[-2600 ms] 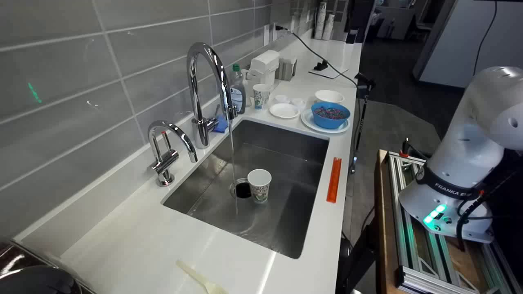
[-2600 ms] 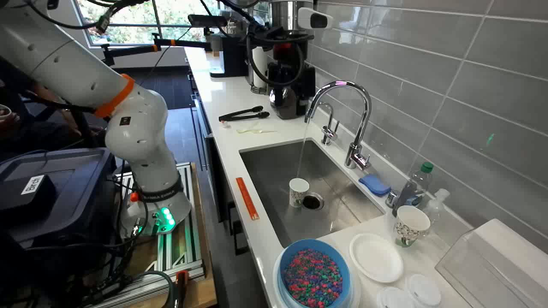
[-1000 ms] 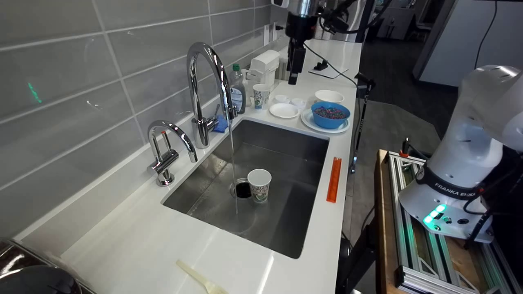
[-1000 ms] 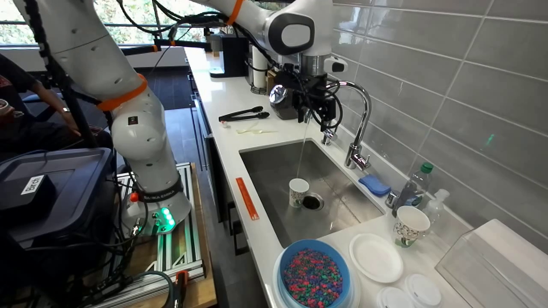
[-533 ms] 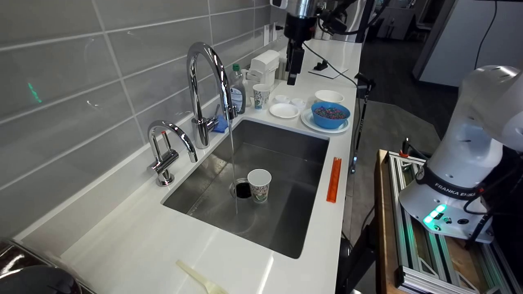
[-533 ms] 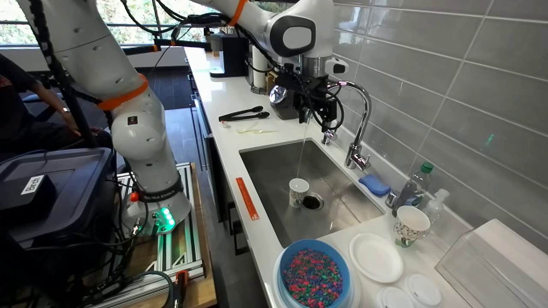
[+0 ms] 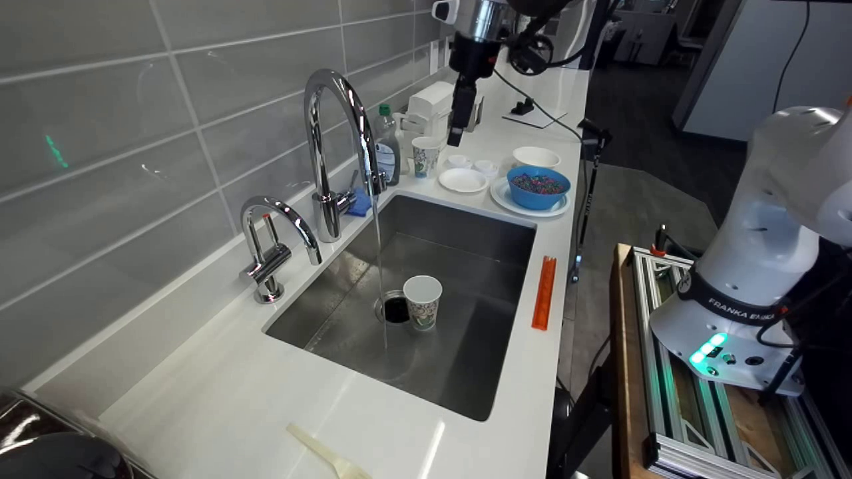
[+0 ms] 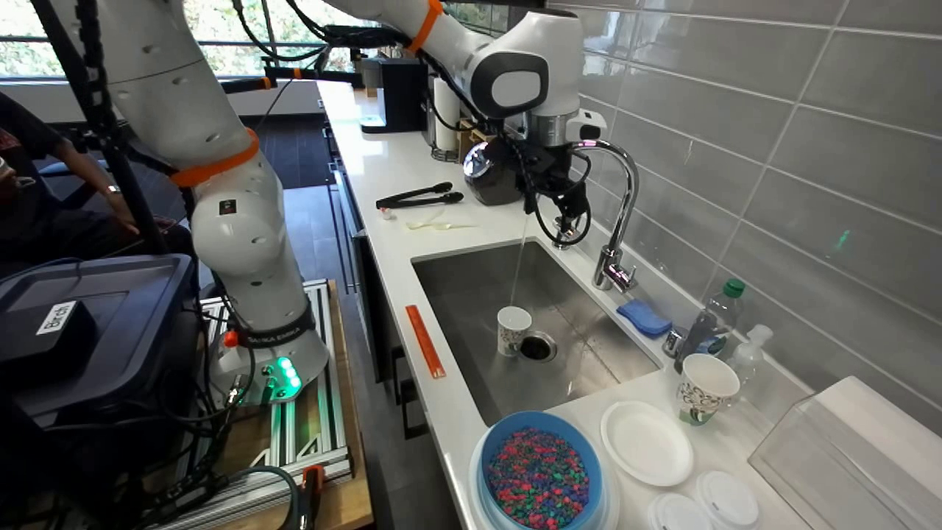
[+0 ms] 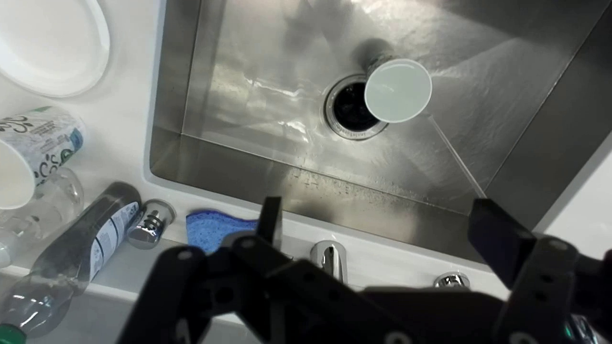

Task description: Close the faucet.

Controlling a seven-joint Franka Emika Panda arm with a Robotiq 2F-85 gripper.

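Observation:
The tall chrome faucet (image 7: 329,216) stands behind the sink with its arched spout over the basin. Its side lever (image 7: 347,198) is near the base; it also shows in an exterior view (image 8: 623,277). A thin water stream (image 7: 381,259) runs from the spout into the sink. My gripper (image 7: 456,136) hangs in the air above the counter, apart from the lever, tilted toward the wall. In an exterior view the gripper (image 8: 556,212) hides the spout's end. In the wrist view the gripper (image 9: 377,205) is open and empty; the faucet base (image 9: 329,254) shows between its fingers, the lever mostly hidden.
A paper cup (image 7: 423,303) stands in the steel sink (image 7: 466,266) by the drain. A small chrome tap (image 7: 269,263) is beside the faucet. A blue sponge (image 8: 643,317), a soap bottle (image 8: 710,320), another cup (image 8: 706,386) and a blue bowl (image 7: 538,189) stand nearby.
The arm has swung in over the sink since the oldest frames. In the last half second the gripper has moved slightly toward the wall, lowered a little and tilted. The water still runs.

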